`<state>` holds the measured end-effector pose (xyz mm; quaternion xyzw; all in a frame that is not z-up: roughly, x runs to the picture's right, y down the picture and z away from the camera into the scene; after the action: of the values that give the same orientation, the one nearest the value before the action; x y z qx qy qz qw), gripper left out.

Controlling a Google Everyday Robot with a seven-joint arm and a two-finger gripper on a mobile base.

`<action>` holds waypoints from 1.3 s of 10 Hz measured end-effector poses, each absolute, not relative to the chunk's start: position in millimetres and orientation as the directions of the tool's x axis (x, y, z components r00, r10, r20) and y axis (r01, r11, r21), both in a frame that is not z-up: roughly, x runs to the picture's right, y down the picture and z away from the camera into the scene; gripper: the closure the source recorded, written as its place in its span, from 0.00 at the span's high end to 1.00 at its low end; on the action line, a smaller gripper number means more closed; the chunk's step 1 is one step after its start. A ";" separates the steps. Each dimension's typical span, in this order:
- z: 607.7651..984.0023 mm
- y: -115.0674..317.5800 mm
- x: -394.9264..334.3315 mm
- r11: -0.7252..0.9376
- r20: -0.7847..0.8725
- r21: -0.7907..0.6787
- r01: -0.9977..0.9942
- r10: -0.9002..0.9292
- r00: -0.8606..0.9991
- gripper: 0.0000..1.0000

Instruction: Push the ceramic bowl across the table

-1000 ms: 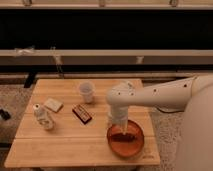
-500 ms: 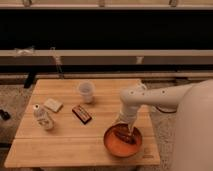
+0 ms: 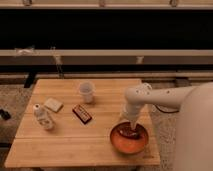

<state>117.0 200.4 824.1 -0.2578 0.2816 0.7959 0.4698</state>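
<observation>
My end effector [image 3: 131, 131] dips inside the bowl [image 3: 121, 144]; I cannot tell its grip. The bowl looks heavy, slick and breakable, so I'd push at its inner wall.

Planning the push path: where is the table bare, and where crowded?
Bare: the front strip of the light wood table, left of the round orange-brown ceramic bowl, where the end effector sits. Crowded: the left-centre, holding the translucent plastic cup, dark rectangular bar, pale flat packet and small whitish bottle.

White, rounded arm [image 3: 155, 97] with bulbous joints, pincer [image 3: 131, 129] inside the ceramic bowl [image 3: 116, 142].
</observation>
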 end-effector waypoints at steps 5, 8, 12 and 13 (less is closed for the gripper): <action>837.2 167.0 92.8 -0.411 -0.643 0.133 -0.902 0.656 -0.394 0.65; 852.7 148.1 80.3 -0.410 -0.632 0.092 -0.908 0.681 -0.371 0.65; 875.0 119.7 85.3 -0.389 -0.603 0.062 -0.919 0.719 -0.345 0.65; 880.4 111.9 86.5 -0.383 -0.596 0.056 -0.922 0.728 -0.339 0.65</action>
<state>86.5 111.9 880.4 -0.2467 0.1964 0.7942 0.5194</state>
